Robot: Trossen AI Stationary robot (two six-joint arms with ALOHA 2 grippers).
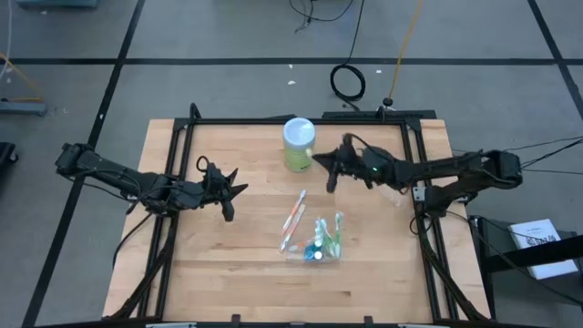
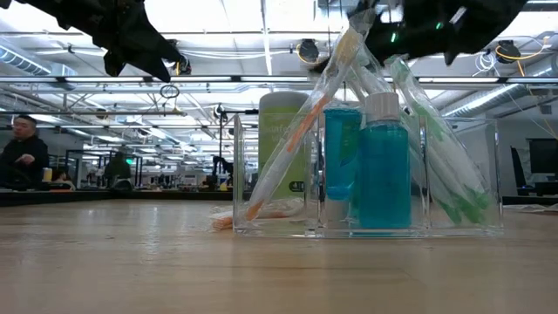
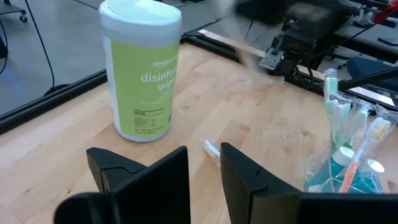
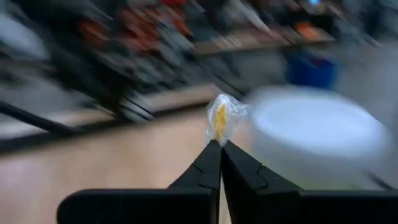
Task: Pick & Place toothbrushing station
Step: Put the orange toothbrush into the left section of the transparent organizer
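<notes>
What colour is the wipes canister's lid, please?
White, on a light green wipes canister; clearest in the left wrist view.

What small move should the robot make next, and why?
Probably swing the right hand, shut on a small clear-wrapped orange item beside the wipes canister, toward the clear organizer. The item seems lifted off the table, and the organizer, already holding brushes and bottles, looks like its home. The left hand waits over the table's left side.
</notes>
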